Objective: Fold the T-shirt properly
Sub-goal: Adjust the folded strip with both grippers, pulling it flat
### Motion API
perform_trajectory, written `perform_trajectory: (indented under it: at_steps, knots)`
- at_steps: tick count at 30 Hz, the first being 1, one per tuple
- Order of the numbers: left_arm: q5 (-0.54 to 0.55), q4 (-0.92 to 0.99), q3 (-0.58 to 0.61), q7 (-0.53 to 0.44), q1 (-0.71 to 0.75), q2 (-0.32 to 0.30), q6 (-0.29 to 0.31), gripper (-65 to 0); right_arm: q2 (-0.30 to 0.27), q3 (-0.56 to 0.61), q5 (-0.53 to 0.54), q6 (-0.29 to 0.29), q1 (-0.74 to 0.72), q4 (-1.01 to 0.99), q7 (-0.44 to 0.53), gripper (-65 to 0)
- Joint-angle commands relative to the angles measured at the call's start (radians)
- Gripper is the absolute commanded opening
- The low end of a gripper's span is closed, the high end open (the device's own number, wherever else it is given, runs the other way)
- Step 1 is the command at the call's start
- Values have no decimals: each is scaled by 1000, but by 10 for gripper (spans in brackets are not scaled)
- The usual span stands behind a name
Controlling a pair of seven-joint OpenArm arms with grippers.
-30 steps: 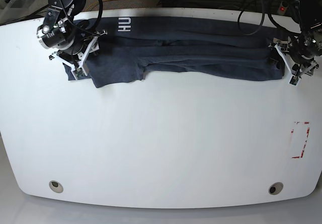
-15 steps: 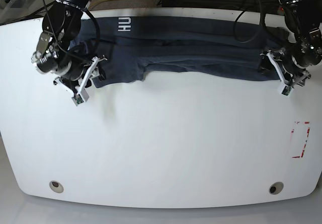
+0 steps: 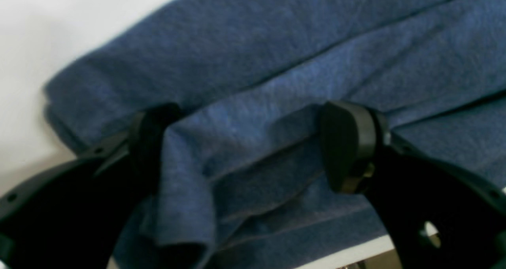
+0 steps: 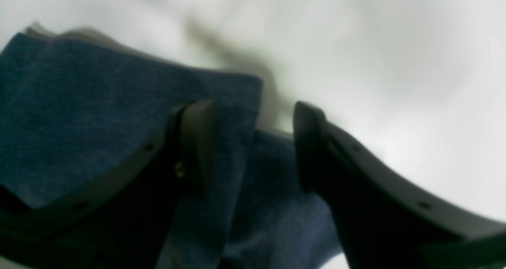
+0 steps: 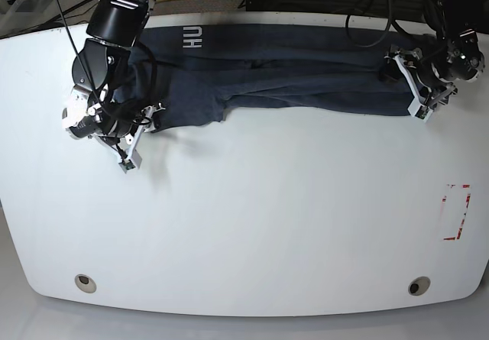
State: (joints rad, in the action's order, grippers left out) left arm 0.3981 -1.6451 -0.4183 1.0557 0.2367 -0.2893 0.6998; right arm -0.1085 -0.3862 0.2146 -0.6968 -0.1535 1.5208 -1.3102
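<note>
The dark slate-blue T-shirt [image 5: 306, 80] lies as a long folded strip along the table's far edge, with the white letters "HU" showing near its left end. At the strip's right end is my left gripper [image 5: 409, 84]. The left wrist view has the gripper [image 3: 247, 119] open wide, with a loose fold of the T-shirt [image 3: 276, 55] bunched between its fingers. My right gripper [image 5: 141, 130] is at the sleeve on the left end. The right wrist view shows that gripper [image 4: 253, 119] open, one finger over the T-shirt [image 4: 79, 103], whose edge and bare table fill the gap.
The white table [image 5: 267, 218] has two round holes near its front edge [image 5: 85, 282] [image 5: 417, 285]. A red-marked rectangle [image 5: 456, 212] sits at the right side. Cables hang behind the far edge.
The right gripper has dropped from higher over the shirt's left end to the sleeve's near edge. The left gripper swung forward, then back and inward. The shirt's right end now sits slightly further in.
</note>
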Motion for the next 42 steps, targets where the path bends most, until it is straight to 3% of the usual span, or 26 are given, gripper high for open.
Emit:
perform_trajectory:
  at_steps: [1,7,9,14,15,23,26,30,40,42]
  knots:
    - [3,-7,-15,-7,-4,-17,-2,-146,-6,0,21,-1,-24,-10,14,-344]
    - [2,-5,-15,-7,-4,-17,-2,-146,34,0,21,-1,-18,-32,33,-354]
    - [2,-4,-14,-7,-4,-17,-2,-146,39,0,21,-1,-16,-32,54,-384]
    - [2,-4,-11,-7,-6,-17,-2,-146,62,0,19,-1,-8,-33,105,-633]
    - [2,-4,-11,-7,-6,-17,-2,-146,62,0,21,-1,-7,-27,105,-650]
    - [-1,0,-9,-7,-6,-17,-2,-146,62,-9,22,-1,62,228,56,-650]
    - [-32,0,-9,-7,-6,-17,-2,-146,60,-9,22,-1,117,352,-6,-650]
    - [-81,0,-4,-7,-6,-15,-2,-146,60,-9,22,-1,220,478,-15,-650]
    - [-89,0,29,-50,-6,-18,-2,-146,68,-76,22,-1,371,481,40,-650]
    - [-90,0,37,-67,-6,-18,-2,-146,68,-76,12,-1,388,481,67,-580]
